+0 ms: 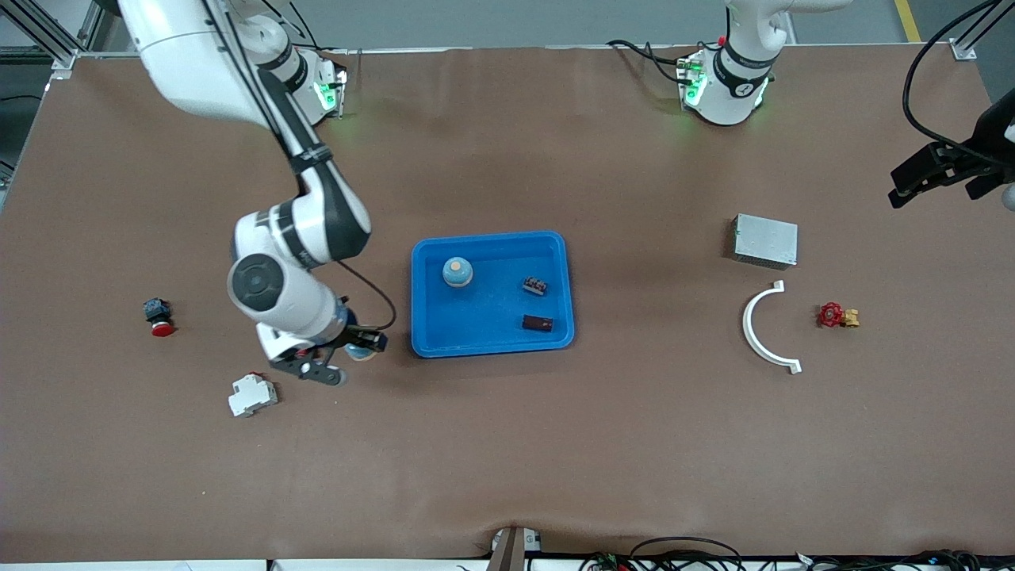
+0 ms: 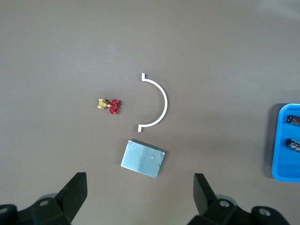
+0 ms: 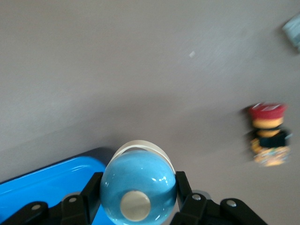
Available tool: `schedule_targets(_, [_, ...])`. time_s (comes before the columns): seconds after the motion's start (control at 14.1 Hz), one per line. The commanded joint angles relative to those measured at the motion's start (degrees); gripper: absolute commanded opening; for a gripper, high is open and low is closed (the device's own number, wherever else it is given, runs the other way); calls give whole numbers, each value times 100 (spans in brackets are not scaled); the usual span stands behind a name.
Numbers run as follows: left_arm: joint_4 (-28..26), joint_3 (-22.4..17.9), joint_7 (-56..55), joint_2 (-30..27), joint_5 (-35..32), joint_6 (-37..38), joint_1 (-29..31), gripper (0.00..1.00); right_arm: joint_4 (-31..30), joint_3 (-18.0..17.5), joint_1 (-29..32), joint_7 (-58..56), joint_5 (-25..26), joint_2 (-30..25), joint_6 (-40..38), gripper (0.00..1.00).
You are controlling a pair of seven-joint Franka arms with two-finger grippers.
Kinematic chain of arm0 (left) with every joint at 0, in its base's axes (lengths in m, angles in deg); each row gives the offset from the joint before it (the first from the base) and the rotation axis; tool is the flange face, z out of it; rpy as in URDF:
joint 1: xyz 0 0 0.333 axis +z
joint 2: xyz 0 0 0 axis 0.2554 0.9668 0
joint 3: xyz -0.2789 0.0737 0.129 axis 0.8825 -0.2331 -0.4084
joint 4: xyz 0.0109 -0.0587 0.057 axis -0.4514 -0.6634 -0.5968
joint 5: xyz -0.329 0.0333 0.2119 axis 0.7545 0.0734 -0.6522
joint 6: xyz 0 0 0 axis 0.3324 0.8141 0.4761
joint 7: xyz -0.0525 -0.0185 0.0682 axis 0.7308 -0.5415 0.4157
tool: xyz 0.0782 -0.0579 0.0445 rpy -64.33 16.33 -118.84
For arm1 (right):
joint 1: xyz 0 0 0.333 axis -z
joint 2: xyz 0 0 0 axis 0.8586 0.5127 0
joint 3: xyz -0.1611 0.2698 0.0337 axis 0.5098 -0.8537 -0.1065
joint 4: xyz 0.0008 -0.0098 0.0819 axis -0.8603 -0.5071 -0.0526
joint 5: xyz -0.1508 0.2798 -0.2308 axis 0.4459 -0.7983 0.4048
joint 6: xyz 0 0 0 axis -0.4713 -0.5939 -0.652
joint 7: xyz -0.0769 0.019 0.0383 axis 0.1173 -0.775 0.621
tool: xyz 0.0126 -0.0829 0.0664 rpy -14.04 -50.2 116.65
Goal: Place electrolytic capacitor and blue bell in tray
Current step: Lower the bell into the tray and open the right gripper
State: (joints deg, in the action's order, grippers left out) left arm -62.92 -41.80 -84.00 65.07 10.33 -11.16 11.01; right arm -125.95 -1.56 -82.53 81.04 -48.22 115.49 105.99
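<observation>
beside shallow bright-blue rectangular plastic tray [image 1: 555, 295] at mid-bench, toward right arm's end: my right gripper [image 1: 349, 357] pinches glossy round blue bell [image 3: 138, 183], fingers [image 3: 183, 191] tight on its sides. left gripper [image 2: 138, 192] waits, fingers wide, nothing held, over left arm's edge of bench.

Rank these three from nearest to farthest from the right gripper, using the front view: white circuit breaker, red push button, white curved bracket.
Measured from the right gripper, shut on the blue bell:
1. White circuit breaker, just beside it, nearer the camera.
2. Red push button, farther toward the right arm's end.
3. White curved bracket, toward the left arm's end, past the tray.
</observation>
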Motion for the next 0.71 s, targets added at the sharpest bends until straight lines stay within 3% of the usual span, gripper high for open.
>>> schedule_targets(0.0, [22,-26,88,4,93,23,-8,100,-410,64,-403,782,198,-269,269,0])
schedule_targets(0.28, [-13,-26,53,13,58,-73,-17,100,-314,64,-843,1864,620,90,593,0])
schedule_targets(0.64, [-277,27,35,-102,75,-135,-26,100,230,55,-1143,2507,629,750,620,0])
